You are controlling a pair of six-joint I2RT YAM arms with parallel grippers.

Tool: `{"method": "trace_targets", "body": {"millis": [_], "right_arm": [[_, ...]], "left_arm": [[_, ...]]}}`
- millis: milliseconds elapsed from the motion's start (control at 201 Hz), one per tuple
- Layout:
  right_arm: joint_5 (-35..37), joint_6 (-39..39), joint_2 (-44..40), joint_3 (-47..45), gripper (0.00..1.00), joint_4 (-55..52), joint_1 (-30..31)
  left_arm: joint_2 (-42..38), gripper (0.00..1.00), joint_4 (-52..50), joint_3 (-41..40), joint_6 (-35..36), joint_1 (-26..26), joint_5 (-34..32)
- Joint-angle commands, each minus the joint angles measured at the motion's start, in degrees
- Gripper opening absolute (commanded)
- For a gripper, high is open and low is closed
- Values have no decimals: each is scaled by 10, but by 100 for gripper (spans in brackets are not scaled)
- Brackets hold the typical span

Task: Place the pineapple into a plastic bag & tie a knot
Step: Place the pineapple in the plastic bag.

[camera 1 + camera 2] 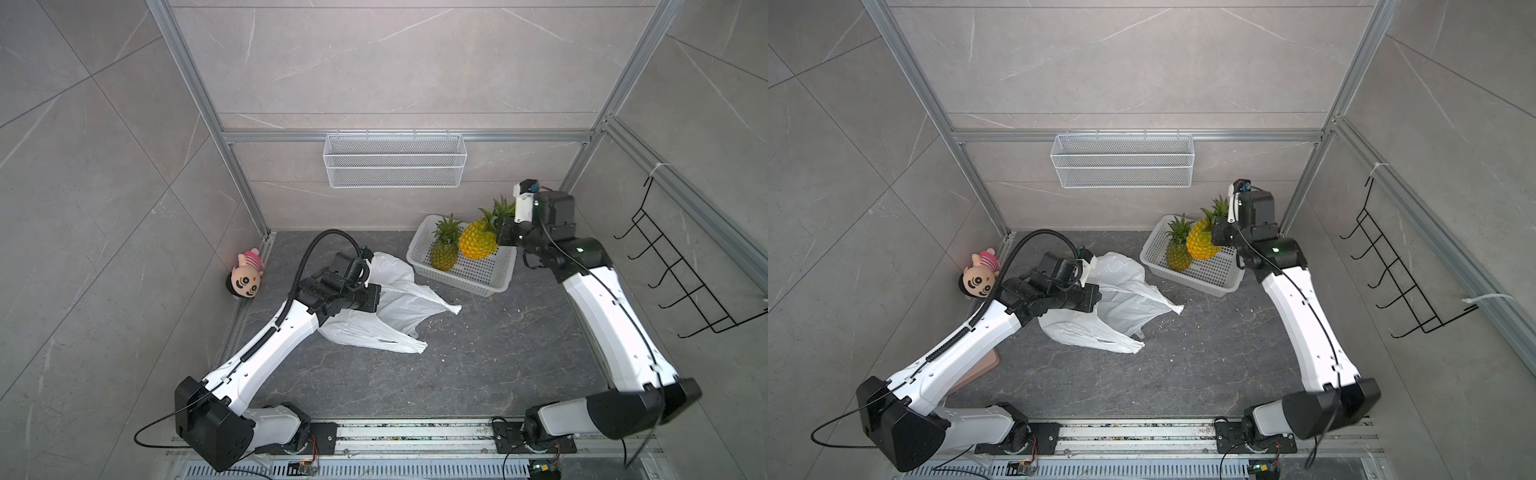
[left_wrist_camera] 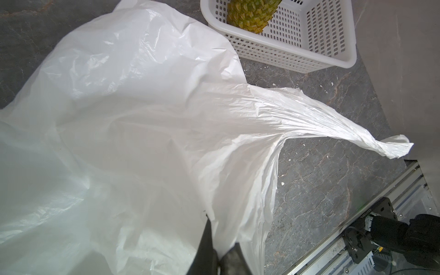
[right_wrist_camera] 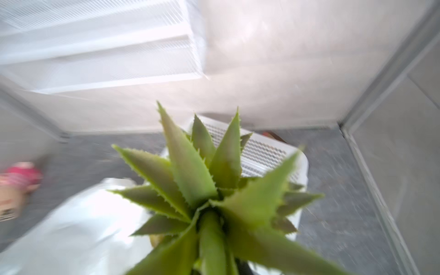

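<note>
Over the basket [image 1: 457, 286] at the table's 1 o'clock corner, the pineapple [image 1: 478, 243] hangs tilted. Its crown points toward 1 o'clock and its yellow base toward 7, with the green pineapple [image 1: 444, 254] just beside it at 9 o'clock. My right gripper [image 1: 502, 233] sits at the foot of the crown. I judge it clamped there, because the fruit looks lifted off the basket floor, though the leaves fill my right wrist view and hide the fingers themselves.

From the fruit, the plastic bag [image 1: 399, 303] lies at about 8 o'clock, so the base already points roughly toward it. The right arm is the nearer one and carries the load. My left gripper [image 2: 219, 240] is pinched onto the bag's edge, holding a sheet of it up.

What I cannot make out is the mouth. In both top views my left wrist covers the held edge, and the bag reads as a slumped heap with two twisted handle strips [image 1: 451, 308] trailing toward 4 o'clock. I cannot tell how wide the opening gapes, or whether it faces the fruit.
</note>
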Motion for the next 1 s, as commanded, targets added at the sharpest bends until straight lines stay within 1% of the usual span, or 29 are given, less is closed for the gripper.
{"method": "trace_targets", "body": {"millis": [0,95,224,349,408,478,592,622,667,732,777,836,921,991], "right_arm": [[-127,18,-54,-28,0,1,31],[-155,22,-86,-51,0,6,83],[-141,30,-100,-86,0,27,160],[-101,22,-94,-139,0,75,211],[-67,7,-81,-158,0,99,234],[-30,-12,-68,-185,0,143,250],[35,-17,-50,-213,0,222,265],[39,-18,-52,-222,0,246,269],[26,-9,-57,-239,0,288,273],[-45,14,-58,-254,0,336,274],[-87,33,-49,-253,0,347,276],[-114,54,-39,-264,0,363,282],[-110,66,-27,-315,0,400,285],[-68,54,-18,-354,0,414,285]], "left_arm": [[12,0,-1,34,-28,2,8],[26,0,-3,50,-41,2,9],[38,0,-3,68,-56,2,15],[40,0,-4,80,-67,3,30],[37,0,-1,82,-71,2,43],[32,0,3,84,-77,2,58],[21,0,17,87,-91,2,95],[19,0,24,86,-97,2,105],[15,0,32,86,-106,2,119],[7,0,50,82,-120,2,138],[1,0,62,79,-131,2,144],[-9,0,78,72,-143,3,146],[-26,0,98,53,-154,13,152],[-39,0,110,27,-157,27,162]]}}
